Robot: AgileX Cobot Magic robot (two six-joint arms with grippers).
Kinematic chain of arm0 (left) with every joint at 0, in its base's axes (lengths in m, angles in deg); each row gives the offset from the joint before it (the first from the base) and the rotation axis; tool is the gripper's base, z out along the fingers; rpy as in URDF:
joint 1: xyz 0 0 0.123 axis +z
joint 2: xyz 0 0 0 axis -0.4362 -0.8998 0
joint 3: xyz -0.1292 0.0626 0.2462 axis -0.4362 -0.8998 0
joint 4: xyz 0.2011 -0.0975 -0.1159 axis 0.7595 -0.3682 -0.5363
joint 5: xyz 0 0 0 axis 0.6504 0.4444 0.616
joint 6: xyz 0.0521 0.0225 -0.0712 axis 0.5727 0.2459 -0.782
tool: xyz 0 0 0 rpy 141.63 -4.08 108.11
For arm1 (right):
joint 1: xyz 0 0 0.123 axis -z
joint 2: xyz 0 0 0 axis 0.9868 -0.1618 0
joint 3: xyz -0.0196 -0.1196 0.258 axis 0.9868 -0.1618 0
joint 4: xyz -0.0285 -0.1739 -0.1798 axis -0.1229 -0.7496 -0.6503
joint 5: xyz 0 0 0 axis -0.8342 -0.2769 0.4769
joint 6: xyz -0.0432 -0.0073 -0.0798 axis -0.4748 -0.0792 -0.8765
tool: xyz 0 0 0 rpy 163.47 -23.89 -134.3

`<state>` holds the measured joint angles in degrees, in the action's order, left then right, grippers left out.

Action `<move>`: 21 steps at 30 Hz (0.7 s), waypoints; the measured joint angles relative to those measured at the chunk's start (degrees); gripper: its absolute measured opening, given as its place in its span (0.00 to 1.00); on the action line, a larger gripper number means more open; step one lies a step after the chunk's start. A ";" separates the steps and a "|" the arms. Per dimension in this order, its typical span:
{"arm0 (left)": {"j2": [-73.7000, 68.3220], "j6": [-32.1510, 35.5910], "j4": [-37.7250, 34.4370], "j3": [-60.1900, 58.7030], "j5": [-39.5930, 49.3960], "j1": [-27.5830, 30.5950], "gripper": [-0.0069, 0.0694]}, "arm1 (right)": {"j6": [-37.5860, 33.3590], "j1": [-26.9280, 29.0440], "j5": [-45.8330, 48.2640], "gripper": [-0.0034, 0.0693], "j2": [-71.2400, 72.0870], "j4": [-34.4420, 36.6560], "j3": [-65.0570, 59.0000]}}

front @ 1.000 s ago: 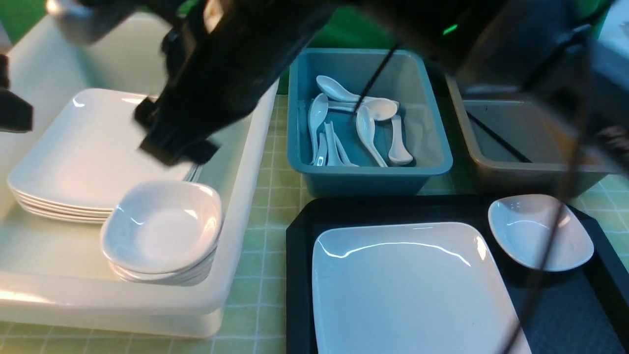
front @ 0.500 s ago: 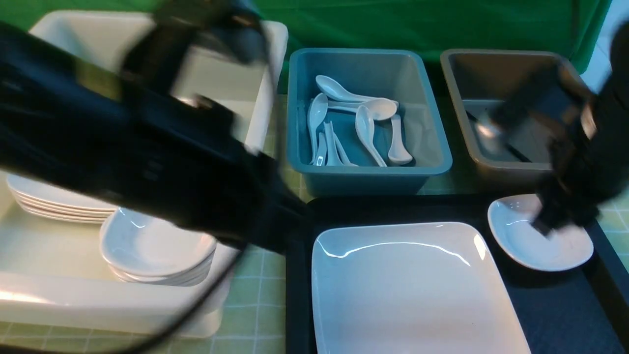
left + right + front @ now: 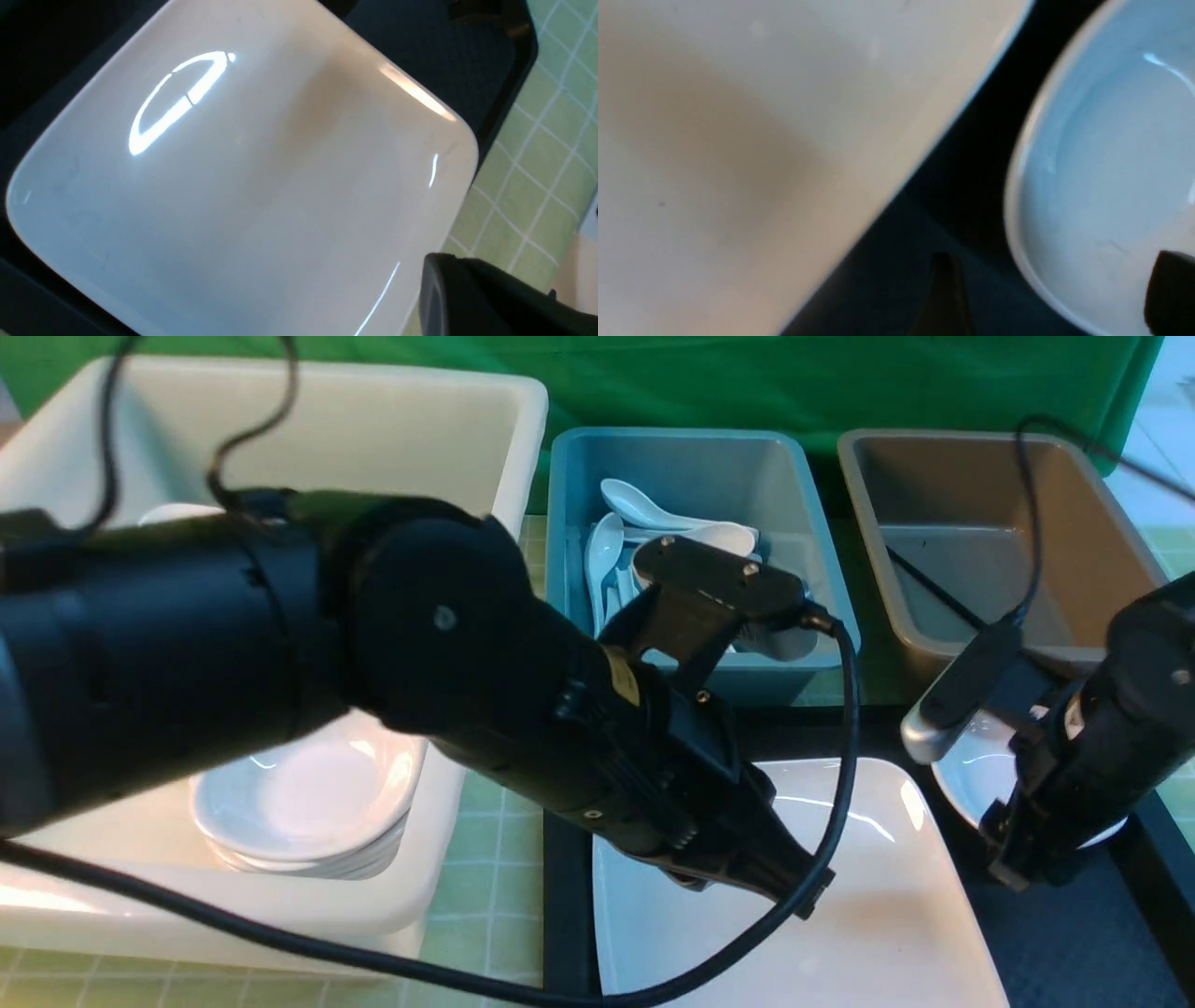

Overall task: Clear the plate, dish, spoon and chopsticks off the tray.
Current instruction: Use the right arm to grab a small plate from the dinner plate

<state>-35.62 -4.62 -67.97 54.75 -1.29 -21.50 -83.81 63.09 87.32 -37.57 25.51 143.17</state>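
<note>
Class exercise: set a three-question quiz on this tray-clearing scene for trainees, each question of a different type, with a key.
1. True or false: the plate lies on the tray.
2. The spoons lie in: A the blue bin; B the brown bin; C the white tub.
3. Fill in: the right tool has its fingertips either side of the rim of the small ____.
Key: 1 true; 2 A; 3 dish.

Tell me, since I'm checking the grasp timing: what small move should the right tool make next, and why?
Probably close the right tool on the rim of the small dish, perhaps after a slight dip. Its fingertips stand apart astride that rim, one inside the dish and one outside it over the tray. The dish sits on the tray, not yet lifted.
</note>
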 joint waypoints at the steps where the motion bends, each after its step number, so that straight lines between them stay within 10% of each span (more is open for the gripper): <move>1: -0.19 0.00 0.00 0.00 -0.57 0.00 0.09 | -0.35 0.00 -0.29 0.76 -1.05 -0.44 -0.04; 10: -0.40 0.00 0.33 0.00 -2.04 0.00 0.09 | -0.28 0.00 -4.03 0.68 -6.06 -4.41 -0.04; 15: -0.40 0.00 0.14 0.00 -2.22 0.00 0.09 | -0.58 -0.57 -5.65 0.27 -6.78 -5.20 0.14; 21: -0.40 -0.09 0.95 0.18 -2.18 0.12 0.09 | -0.51 -3.26 0.81 0.12 -3.07 -5.99 2.48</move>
<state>-36.02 -4.71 -67.02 54.93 -3.47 -21.38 -84.33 59.83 88.13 -40.64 19.52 145.66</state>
